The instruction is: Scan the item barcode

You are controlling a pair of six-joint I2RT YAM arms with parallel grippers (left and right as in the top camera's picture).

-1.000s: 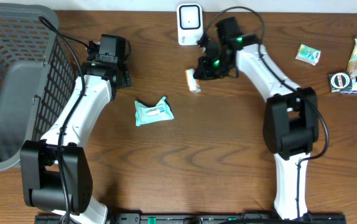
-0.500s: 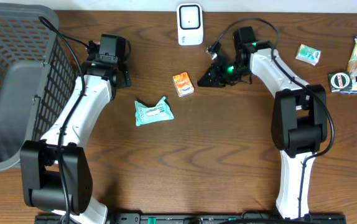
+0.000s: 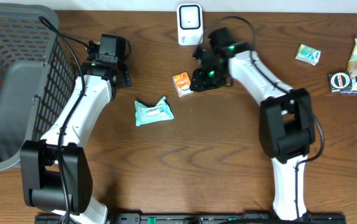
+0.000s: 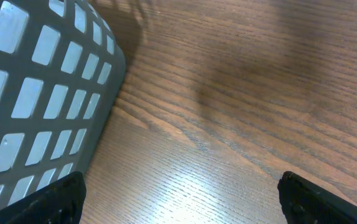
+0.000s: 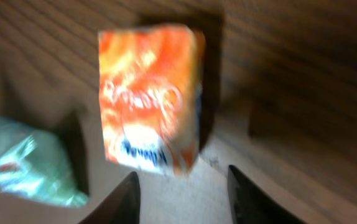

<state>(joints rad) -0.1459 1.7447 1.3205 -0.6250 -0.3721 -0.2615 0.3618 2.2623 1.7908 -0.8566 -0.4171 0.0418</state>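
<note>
Right tool [image 5: 180, 198], jaws parted and empty, hovers just short of the orange packet [image 5: 148, 102] lying on the counter [image 3: 216, 143], its print too blurred to read; teal pouch [image 3: 154, 112] nearby, white scanner [image 3: 190, 23] beyond. Left tool [image 4: 178, 202] gapes wide, empty, beside the basket [image 4: 35, 93].

The orange packet [image 5: 148, 99] is blurred, its print unreadable; the basket [image 3: 41, 93] runs off frame.

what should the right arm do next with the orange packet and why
Probably ease the right tool forward until it straddles the orange packet: the packet lies loose on the table just ahead of its parted fingers, not yet gripped.
</note>
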